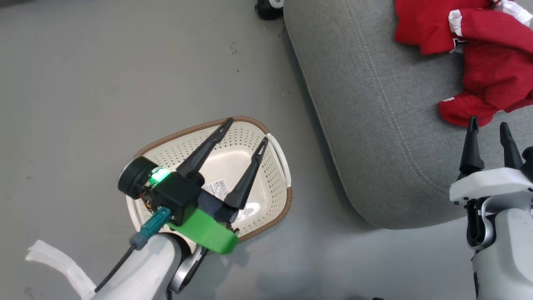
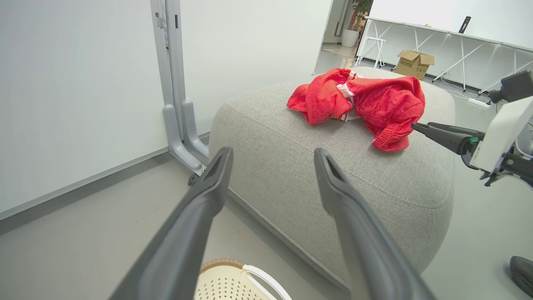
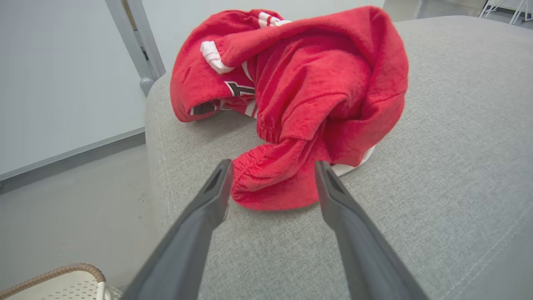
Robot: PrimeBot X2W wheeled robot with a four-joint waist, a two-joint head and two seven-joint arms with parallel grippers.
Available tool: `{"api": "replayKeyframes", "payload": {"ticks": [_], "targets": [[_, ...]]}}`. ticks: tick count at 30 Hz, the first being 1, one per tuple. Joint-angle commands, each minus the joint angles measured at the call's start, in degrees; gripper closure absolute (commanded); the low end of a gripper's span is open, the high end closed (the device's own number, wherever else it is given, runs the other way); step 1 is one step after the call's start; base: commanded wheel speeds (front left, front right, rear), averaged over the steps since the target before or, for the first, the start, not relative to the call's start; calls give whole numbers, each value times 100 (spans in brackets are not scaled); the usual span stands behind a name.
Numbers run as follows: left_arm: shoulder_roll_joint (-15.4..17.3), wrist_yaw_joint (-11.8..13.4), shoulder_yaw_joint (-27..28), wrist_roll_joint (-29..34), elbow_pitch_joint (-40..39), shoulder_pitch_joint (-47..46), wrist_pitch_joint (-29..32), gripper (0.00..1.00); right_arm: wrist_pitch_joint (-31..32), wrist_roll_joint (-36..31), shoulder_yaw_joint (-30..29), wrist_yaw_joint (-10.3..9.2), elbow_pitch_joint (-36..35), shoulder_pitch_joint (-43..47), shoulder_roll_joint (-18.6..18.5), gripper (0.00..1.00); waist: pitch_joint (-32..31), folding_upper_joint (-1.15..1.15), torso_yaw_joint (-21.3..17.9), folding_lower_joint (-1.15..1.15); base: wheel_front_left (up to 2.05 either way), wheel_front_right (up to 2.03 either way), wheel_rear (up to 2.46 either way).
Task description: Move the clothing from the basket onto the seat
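**Clothing on seat, basket looks empty: task near done**

Both red garments, the clothing (image 1: 491,71), lie in one crumpled heap on top of the grey seat (image 1: 374,125), toward its far side. None hangs over the edge as far as the views show. The basket (image 1: 275,183) sits on the floor beside the seat. The part of its inside not covered by the arm holds a label (image 1: 219,187) and no fabric.

Right gripper (image 1: 488,125) is at the near hem of the heap, jaws wide apart and clamped on nothing. The hem lies between the tips; contact can't be told. Left gripper (image 1: 247,130) hovers above the basket, jaws also apart and empty.

Judgement: the transfer looks complete. What's left is backing the right arm off without snagging the hem.
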Motion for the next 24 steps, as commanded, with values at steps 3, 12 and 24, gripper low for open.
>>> {"api": "replayKeyframes", "payload": {"ticks": [3,12,24], "targets": [[-44,203,240,-98,133,150,-223,0,-17,-137,137,-2,-535,349,99,0,-393,0,380,0,0,0,0],[-94,695,1122,-384,433,379,-572,0,28,-284,726,-2,-1705,947,204,0,-704,0,1001,0,0,0,0],[-352,776,2576,-270,451,1007,-609,0,598,-442,1226,-2,-2959,1461,219,0,-891,0,1600,0,0,0,0]]}}
